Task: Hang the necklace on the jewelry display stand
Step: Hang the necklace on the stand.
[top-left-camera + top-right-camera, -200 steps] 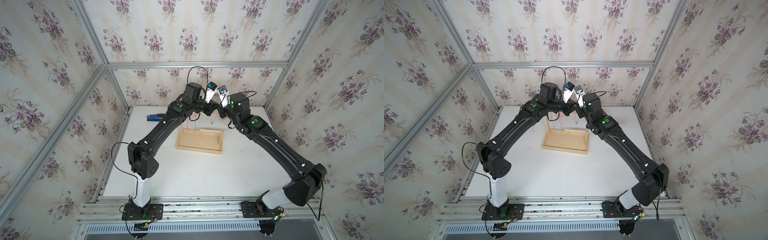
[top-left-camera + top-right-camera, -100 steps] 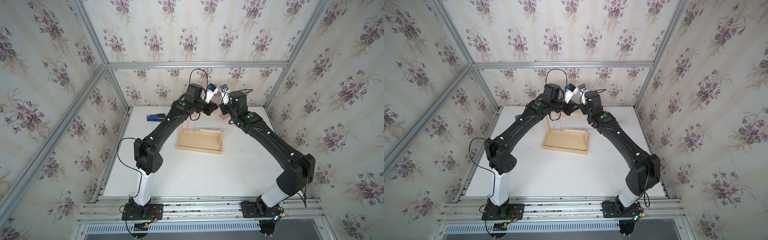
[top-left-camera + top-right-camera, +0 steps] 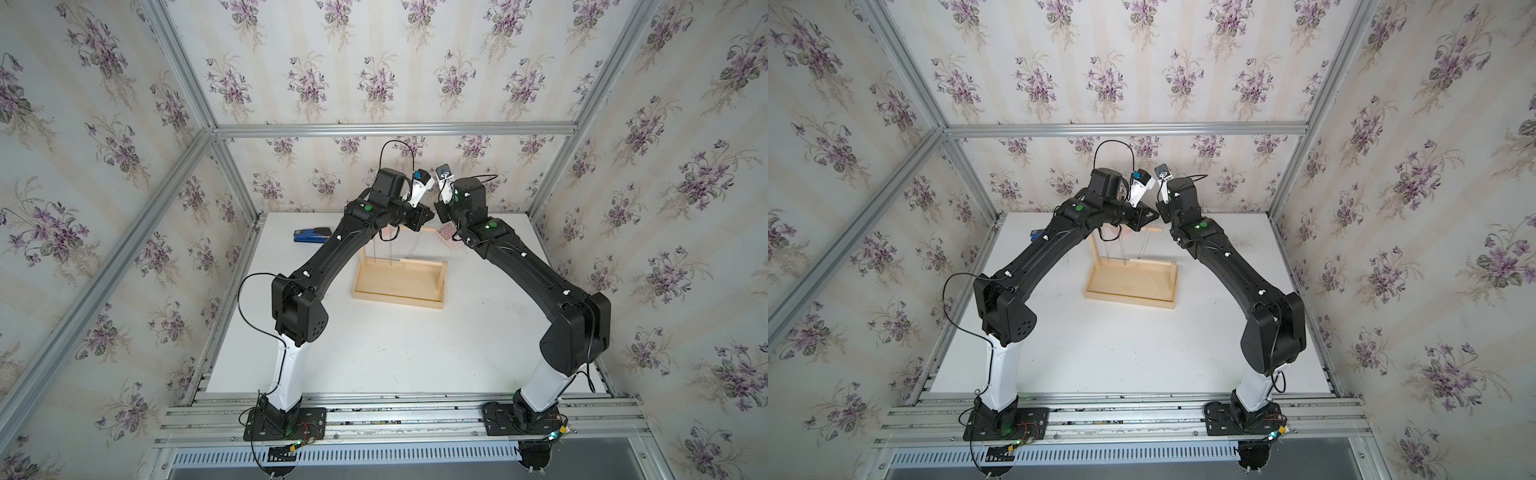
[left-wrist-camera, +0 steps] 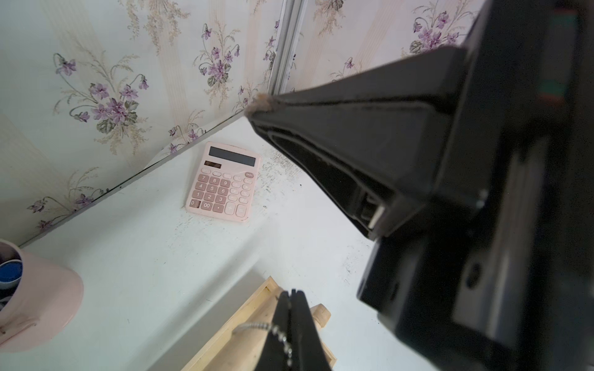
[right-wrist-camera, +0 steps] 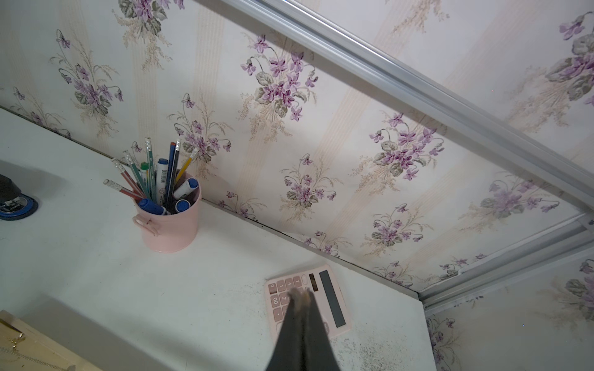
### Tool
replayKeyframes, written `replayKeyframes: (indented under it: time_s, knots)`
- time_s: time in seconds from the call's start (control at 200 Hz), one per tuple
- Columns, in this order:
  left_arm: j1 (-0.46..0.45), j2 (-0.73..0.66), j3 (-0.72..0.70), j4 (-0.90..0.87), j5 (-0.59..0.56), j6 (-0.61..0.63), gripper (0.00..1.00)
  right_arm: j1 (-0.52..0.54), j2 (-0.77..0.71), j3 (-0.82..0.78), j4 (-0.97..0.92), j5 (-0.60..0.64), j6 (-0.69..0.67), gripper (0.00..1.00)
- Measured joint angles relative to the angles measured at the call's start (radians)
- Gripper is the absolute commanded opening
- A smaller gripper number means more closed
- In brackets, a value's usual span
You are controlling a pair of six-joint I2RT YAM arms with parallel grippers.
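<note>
While both arms arch together over the back of the desk (image 3: pixel 395 353), the stand (image 3: pixel 398 296) sits between them, its tray flat on the desk and its crossbar up under the two wrists. The left tool (image 4: pixel 292 297) is pinched shut on the necklace (image 4: pixel 257 326), a thin bead chain lying against the wood at the bar's end. The right tool (image 5: pixel 300 294), just beside it, is pressed shut with nothing seen in it. A pink calculator (image 4: pixel 225 183) lies behind the stand.
</note>
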Motion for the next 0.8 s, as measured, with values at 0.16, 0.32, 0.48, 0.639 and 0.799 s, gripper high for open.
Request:
replayKeyframes:
  time_s: [0.16, 0.32, 0.48, 0.639, 0.799]
  knots:
    - [0.015, 0.016, 0.004, 0.0, 0.015, -0.024, 0.04, 0.0, -0.012, -0.039, 0.013, -0.005, 0.002, 0.0]
    - [0.038, 0.029, 0.019, 0.004, 0.072, -0.06, 0.04, -0.003, -0.109, -0.158, 0.018, -0.022, 0.029, 0.0]
    - [0.068, 0.045, 0.035, 0.031, 0.136, -0.108, 0.05, -0.051, -0.237, -0.293, 0.037, -0.061, 0.099, 0.2]
    - [0.075, 0.058, 0.066, 0.027, 0.171, -0.121, 0.05, -0.102, -0.319, -0.415, 0.062, -0.135, 0.192, 0.46]
    - [0.078, 0.063, 0.072, 0.018, 0.186, -0.121, 0.05, -0.105, -0.337, -0.478, 0.081, -0.208, 0.272, 0.49]
